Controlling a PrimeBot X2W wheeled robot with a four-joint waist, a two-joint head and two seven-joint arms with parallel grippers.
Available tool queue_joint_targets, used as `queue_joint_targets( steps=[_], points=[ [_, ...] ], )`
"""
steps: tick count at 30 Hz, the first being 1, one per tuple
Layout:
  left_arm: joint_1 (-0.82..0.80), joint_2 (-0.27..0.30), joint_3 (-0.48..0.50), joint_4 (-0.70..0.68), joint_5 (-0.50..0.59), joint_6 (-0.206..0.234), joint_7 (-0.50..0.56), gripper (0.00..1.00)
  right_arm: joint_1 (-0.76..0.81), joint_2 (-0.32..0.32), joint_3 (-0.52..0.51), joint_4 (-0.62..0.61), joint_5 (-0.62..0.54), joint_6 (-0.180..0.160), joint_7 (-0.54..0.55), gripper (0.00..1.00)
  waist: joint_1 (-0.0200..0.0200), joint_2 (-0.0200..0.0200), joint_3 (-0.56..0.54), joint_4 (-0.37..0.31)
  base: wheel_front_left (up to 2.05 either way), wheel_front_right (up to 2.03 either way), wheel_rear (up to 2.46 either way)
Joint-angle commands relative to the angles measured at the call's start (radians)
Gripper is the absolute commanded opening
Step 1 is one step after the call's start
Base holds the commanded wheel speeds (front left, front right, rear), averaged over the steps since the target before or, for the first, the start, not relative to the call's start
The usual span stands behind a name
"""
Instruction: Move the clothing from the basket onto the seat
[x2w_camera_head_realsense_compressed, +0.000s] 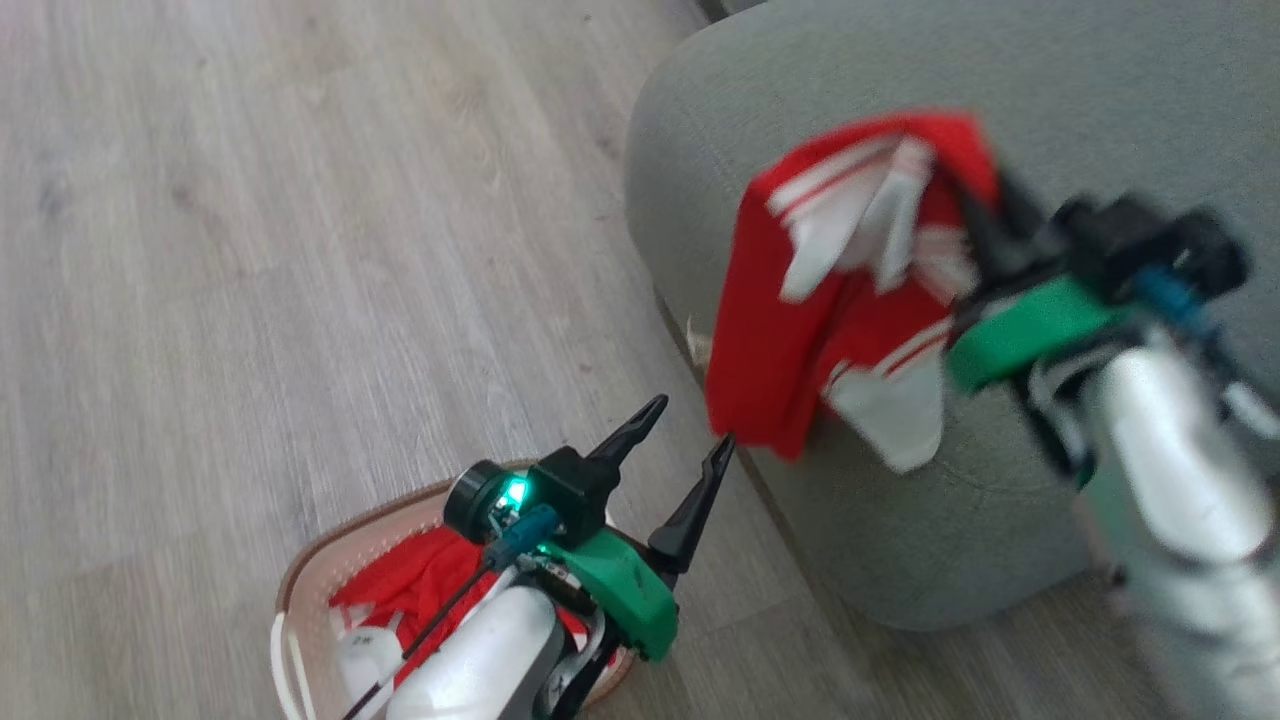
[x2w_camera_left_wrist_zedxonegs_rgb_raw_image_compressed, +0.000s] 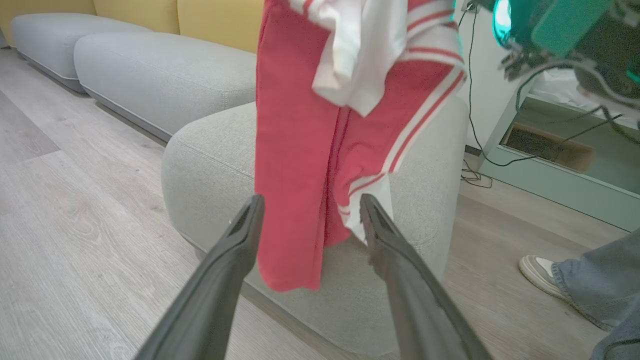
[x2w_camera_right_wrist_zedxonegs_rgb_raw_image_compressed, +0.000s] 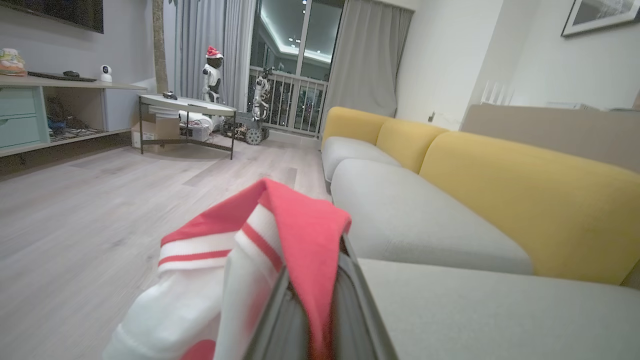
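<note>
Right tool (x2w_camera_head_realsense_compressed: 985, 215) is clamped shut on a red jersey (x2w_camera_head_realsense_compressed: 790, 330) — its 2 dark fingers pinch a fold of the fabric near the white striped trim. In the right wrist view the cloth bunches up over the fingertips. The jersey hangs from that grip in front of the rounded corner of the seat (x2w_camera_head_realsense_compressed: 1000, 60). Its lower hem dangles down past the cushion's front face, and white panels and striped bands spill out of its middle. Whether the cloth touches the seat I cannot tell; the right arm and the jersey are blurred in the head view.

Left tool (x2w_camera_head_realsense_compressed: 690, 422) stands wide open and holds nothing. Its 2 fingers point up toward the jersey's lower hem, and 1 fingertip lies just beside that hem in the head view. In the left wrist view the hanging jersey shows between the spread fingers.

Below the left tool sits the basket (x2w_camera_head_realsense_compressed: 300, 570), on the wood floor (x2w_camera_head_realsense_compressed: 300, 250) near the seat's corner. More red clothing (x2w_camera_head_realsense_compressed: 420, 585) with white pieces lies inside it, partly hidden by the left arm.

Beyond the seat run more grey cushions (x2w_camera_left_wrist_zedxonegs_rgb_raw_image_compressed: 165, 75) with yellow backrests (x2w_camera_right_wrist_zedxonegs_rgb_raw_image_compressed: 525, 200). A person's pale shoe (x2w_camera_left_wrist_zedxonegs_rgb_raw_image_compressed: 537, 267) and jeans leg (x2w_camera_left_wrist_zedxonegs_rgb_raw_image_compressed: 600, 280) stand on the floor past the seat — at the right edge of the left wrist view.
</note>
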Motion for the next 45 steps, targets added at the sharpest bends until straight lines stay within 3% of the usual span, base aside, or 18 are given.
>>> queue_joint_targets(
  steps=[1,7,17,27,31,36,45],
  points=[
    [-0.058,0.002,0.031,-0.038,0.015,0.004,-0.012,1.0,-0.102,-0.02,-0.005,-0.018,0.003,0.0,-0.002,0.0,0.0,0.0,0.029,0.03,0.0,0.0,0.0],
    [-0.093,0.002,0.063,-0.068,0.062,-0.001,-0.012,1.0,-0.301,-0.063,-0.088,0.079,0.038,0.0,0.005,0.0,0.0,0.0,0.117,0.097,0.0,0.0,0.0],
    [-0.147,0.028,0.11,-0.133,0.133,-0.006,-0.012,1.0,-0.616,-0.205,-0.182,0.245,0.019,0.0,0.021,0.0,0.0,0.0,0.298,0.187,0.0,0.0,0.0],
    [-0.192,0.074,0.135,-0.205,0.184,0.002,-0.012,1.0,-0.837,-0.344,-0.37,0.37,-0.115,0.0,-0.022,0.0,0.0,0.0,0.463,0.243,0.0,0.0,0.0],
    [-0.203,0.089,0.136,-0.217,0.196,0.007,-0.012,1.0,-0.835,-0.334,-0.429,0.431,-0.181,0.0,-0.04,0.0,0.0,0.0,0.507,0.249,0.0,0.0,0.0],
    [-0.215,0.1,0.137,-0.222,0.204,0.014,-0.011,1.0,-0.762,-0.266,-0.511,0.522,-0.231,0.0,-0.052,0.0,0.0,0.0,0.547,0.248,0.0,0.0,0.0],
    [-0.214,0.105,0.129,-0.211,0.2,0.021,-0.011,1.0,-0.605,-0.148,-0.534,0.597,-0.249,0.0,-0.055,0.0,0.0,0.0,0.558,0.242,0.0,0.0,0.0]
  ],
)
